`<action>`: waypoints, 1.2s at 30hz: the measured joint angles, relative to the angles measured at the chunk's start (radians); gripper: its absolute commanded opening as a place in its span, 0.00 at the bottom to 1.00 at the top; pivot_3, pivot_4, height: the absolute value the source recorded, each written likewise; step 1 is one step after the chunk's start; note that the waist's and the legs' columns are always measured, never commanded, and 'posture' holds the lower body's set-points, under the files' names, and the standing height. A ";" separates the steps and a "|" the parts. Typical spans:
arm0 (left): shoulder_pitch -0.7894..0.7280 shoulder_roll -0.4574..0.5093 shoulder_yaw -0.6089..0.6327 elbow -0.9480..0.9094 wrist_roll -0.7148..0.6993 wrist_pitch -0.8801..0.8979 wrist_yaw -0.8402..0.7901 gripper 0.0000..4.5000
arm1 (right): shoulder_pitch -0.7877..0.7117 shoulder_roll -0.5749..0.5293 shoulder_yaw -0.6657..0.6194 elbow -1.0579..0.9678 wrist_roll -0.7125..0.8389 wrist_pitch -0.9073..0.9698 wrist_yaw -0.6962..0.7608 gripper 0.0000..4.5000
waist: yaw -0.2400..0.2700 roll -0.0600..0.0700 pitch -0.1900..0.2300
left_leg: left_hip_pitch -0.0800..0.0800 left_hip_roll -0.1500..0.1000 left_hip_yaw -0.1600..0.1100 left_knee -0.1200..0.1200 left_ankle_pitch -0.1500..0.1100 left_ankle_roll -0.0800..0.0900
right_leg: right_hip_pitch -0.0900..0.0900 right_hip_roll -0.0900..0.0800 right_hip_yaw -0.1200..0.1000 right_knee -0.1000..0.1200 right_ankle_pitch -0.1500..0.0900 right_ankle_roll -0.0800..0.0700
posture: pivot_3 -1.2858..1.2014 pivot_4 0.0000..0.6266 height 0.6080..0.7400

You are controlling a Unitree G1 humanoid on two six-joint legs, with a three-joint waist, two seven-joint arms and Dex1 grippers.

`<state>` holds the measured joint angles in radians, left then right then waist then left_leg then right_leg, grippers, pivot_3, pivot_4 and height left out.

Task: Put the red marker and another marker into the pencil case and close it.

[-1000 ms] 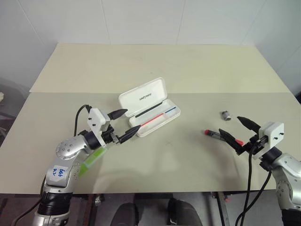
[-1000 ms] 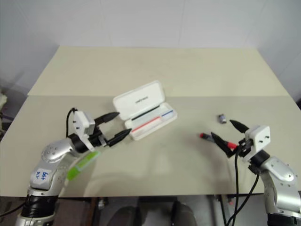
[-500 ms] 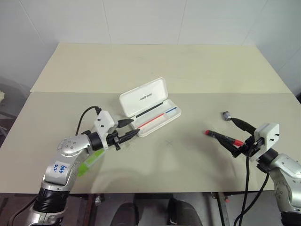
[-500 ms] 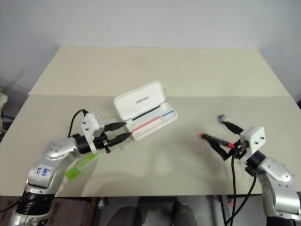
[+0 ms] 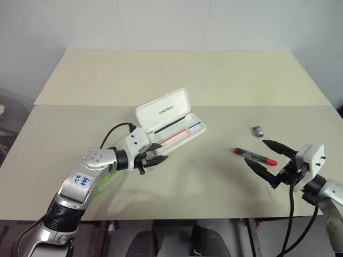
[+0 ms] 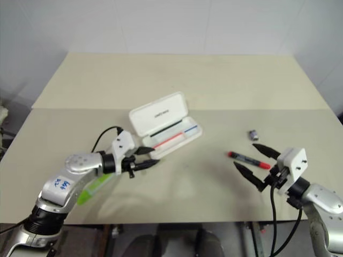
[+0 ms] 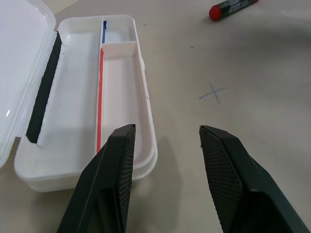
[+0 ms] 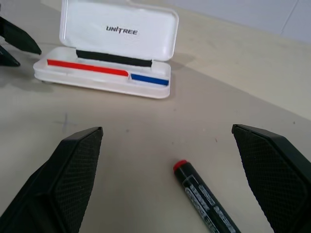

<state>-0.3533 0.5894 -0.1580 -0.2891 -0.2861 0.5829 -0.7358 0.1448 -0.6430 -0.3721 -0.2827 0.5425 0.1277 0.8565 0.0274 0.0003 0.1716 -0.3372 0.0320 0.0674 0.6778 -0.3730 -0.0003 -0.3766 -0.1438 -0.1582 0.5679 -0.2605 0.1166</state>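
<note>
- Your left gripper (image 5: 158, 152) has narrowed to a half-open gap, empty, and moved in just beside the open pencil case (image 5: 170, 121).
- Your right gripper (image 5: 272, 160), spread wide and holding nothing, has backed off the red marker (image 5: 255, 156).
- The green highlighter (image 5: 106, 181) lies under your left arm; both markers remain unpacked.

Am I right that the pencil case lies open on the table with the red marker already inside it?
Not quite. The pencil case does lie open, but the red marker is outside it, lying on the table in front of the open right gripper, as the left eye view shows.
</note>
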 measured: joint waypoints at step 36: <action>-0.285 -0.058 -0.215 0.215 0.148 0.160 -0.111 0.35 | -0.129 -0.242 -0.016 -0.049 0.122 0.201 0.281 1.00 | 0.002 -0.002 0.000 | -0.001 0.000 -0.001 0.003 0.000 0.000 | 0.001 0.000 0.000 0.001 0.000 0.000 | 0.52 0.24 1.00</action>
<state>-0.6382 0.5318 -0.3728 -0.0744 -0.1377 0.7427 -0.8466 0.0160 -0.8847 -0.3882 -0.3321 0.6644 0.3285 1.1376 0.0296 -0.0013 0.1717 -0.3377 0.0316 0.0669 0.6805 -0.3729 0.0000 -0.3758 -0.1436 -0.1586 0.5684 -0.2605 0.1167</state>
